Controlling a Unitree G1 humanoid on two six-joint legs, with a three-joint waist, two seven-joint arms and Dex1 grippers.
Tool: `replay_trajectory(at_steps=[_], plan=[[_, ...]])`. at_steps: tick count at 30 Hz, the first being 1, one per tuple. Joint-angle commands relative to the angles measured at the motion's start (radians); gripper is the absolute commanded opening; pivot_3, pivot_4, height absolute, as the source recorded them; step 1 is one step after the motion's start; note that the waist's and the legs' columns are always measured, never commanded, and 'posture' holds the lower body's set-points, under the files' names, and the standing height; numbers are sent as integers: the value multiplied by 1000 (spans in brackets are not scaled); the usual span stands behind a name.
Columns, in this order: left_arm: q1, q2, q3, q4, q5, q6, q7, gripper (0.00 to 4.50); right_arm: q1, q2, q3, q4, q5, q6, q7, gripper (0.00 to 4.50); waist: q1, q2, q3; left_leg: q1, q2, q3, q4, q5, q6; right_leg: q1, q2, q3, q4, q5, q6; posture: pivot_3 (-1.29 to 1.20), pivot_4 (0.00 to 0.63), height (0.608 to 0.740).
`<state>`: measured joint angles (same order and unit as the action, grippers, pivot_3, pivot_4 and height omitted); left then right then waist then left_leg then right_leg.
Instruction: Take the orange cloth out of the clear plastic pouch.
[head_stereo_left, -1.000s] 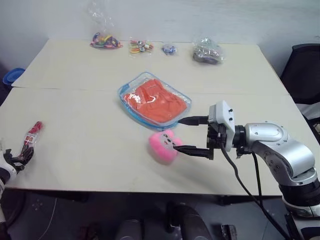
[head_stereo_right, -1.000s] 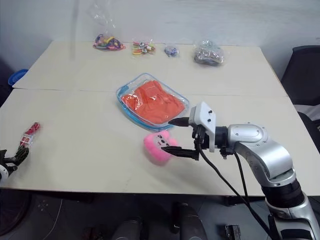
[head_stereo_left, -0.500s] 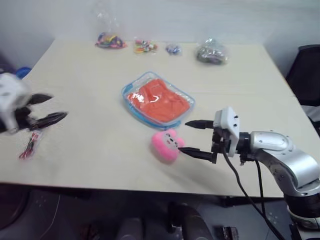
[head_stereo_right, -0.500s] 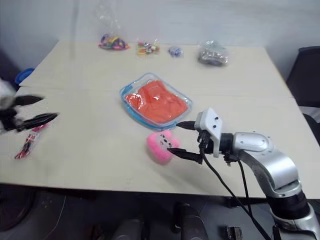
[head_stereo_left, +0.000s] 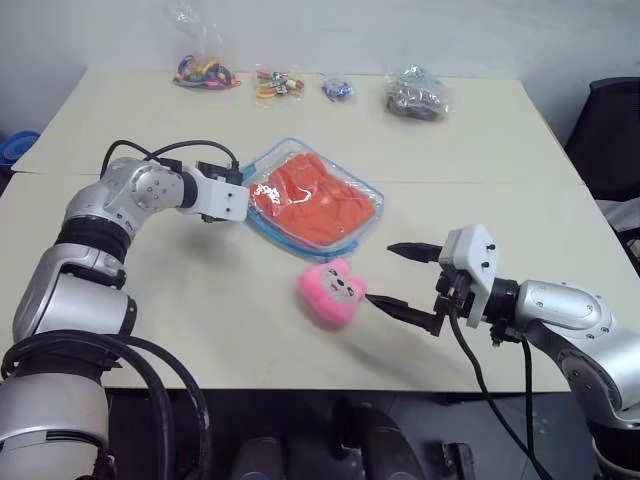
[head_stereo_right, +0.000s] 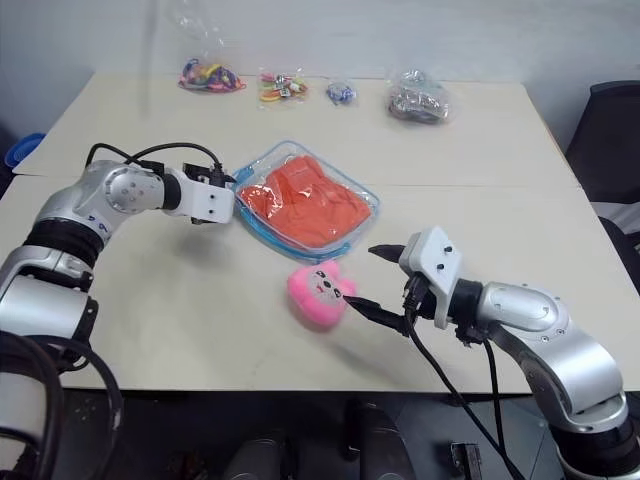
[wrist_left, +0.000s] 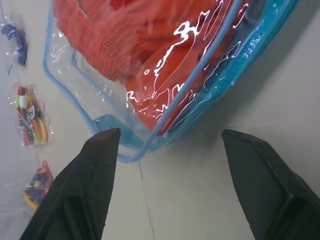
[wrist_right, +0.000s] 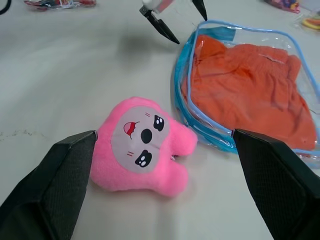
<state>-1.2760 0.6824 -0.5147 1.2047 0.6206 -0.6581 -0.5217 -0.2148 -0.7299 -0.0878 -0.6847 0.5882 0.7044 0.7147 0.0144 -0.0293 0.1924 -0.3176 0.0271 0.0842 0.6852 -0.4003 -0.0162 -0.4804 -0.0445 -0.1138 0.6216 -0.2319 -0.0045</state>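
The clear plastic pouch (head_stereo_left: 262, 172) with its light blue zipper border lies flat at mid-table, and the orange cloth (head_stereo_left: 315, 200) is inside it. My left gripper (wrist_left: 170, 132) is open just off the pouch's left corner, pointing at the blue edge with nothing between its fingers. The right wrist view catches the left gripper's two black fingertips (wrist_right: 167, 32) above that same corner. My right gripper (head_stereo_left: 380, 273) is open near the table's front, level, with its jaws on either side of a pink plush toy (head_stereo_left: 330, 292) but apart from it.
Several small clear bags of colourful trinkets (head_stereo_left: 205, 72) line the table's far edge, with a crumpled greyish bag (head_stereo_left: 415, 95) at their right end. A black chair (head_stereo_left: 610, 130) stands off the right side. A seam runs across the tabletop (head_stereo_left: 480, 185).
My left arm has swung in from the table's left front edge to the pouch's left corner and rolled its wrist. The right gripper has stayed by the pink toy, still open.
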Motion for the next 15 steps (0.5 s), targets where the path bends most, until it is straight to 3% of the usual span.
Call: replay_trajectory(at_steps=[1, 4, 7, 15], plan=[[-43, -21, -33, 58, 64, -5, 104, 3442, 21, -15, -55, -72, 26, 16, -34, 4500, 0, 0, 0, 0, 0, 0, 0, 0, 1, 1, 0, 1, 0, 1, 0, 0, 150, 740], [-53, -49, -39, 91, 81, 32, 166, 3442, 37, -19, -69, -93, 36, 29, -52, 4500, 2, -1, 1, 1, 0, 2, 1, 2, 2, 2, 0, 5, -1, 4, 0, 0, 150, 740], [-52, -64, -44, 110, 91, 54, 201, 2846, 45, -23, -74, -106, 42, 36, -61, 4500, 0, -1, 1, 1, 0, 4, 0, 2, 2, 1, 0, 7, 0, 5, 0, 0, 150, 740], [-39, -75, -41, 114, 90, 42, 205, 334, 34, -42, -75, -106, 56, 43, -66, 4500, 2, -1, 1, 2, 0, 5, 1, 3, 2, 0, 0, 7, 1, 5, 0, 0, 150, 740]])
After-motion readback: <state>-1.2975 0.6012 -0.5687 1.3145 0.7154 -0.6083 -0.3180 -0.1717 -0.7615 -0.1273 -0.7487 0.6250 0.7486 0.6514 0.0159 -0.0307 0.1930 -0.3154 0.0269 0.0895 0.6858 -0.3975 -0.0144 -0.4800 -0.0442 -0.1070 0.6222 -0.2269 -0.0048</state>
